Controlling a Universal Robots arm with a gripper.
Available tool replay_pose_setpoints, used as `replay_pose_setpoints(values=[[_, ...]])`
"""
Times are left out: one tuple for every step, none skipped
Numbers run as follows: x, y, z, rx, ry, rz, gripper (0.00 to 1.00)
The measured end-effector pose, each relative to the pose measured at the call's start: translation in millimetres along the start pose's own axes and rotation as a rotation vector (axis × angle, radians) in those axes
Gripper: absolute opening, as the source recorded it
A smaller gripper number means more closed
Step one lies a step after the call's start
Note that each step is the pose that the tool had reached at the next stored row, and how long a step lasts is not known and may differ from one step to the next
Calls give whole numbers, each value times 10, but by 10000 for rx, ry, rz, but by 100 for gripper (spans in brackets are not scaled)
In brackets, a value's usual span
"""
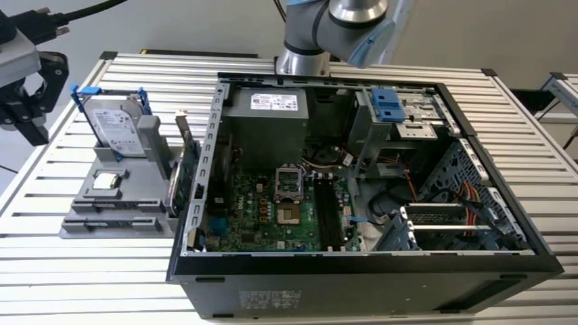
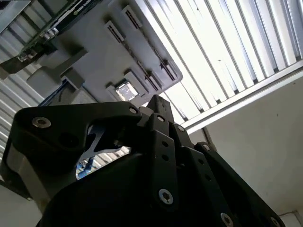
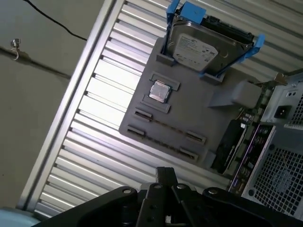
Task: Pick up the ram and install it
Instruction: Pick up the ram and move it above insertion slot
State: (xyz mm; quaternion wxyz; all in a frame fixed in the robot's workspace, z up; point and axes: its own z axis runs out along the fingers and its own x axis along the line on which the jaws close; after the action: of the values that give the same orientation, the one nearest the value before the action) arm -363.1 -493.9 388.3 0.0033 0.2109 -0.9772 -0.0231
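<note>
Black metal gripper [image 1: 34,132], upper left of my exterior view, looks closed on nothing. There, lower centre, the slim dark ram [image 1: 323,215] slots seem empty in the green motherboard [image 1: 262,217]. My first wrist view adds one grey tray [image 3: 189,109], one silver hard drive [image 3: 201,49] and one square chip [image 3: 159,91].
</note>
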Motion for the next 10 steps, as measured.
replay_pose_setpoints(values=[[0, 0, 0, 0, 7, -141, 0], [0, 0, 0, -1, 12, -272, 0], [0, 0, 0, -1, 19, -405, 0], [0, 0, 0, -1, 25, -536, 0], [0, 0, 0, -2, 32, -666, 0], [0, 0, 0, -2, 37, -799, 0], [0, 0, 0, -3, 43, -924, 0], [0, 0, 0, -3, 49, -1057, 0], [0, 0, 0, -4, 55, -1179, 0], [0, 0, 0, -4, 61, -1314, 0]])
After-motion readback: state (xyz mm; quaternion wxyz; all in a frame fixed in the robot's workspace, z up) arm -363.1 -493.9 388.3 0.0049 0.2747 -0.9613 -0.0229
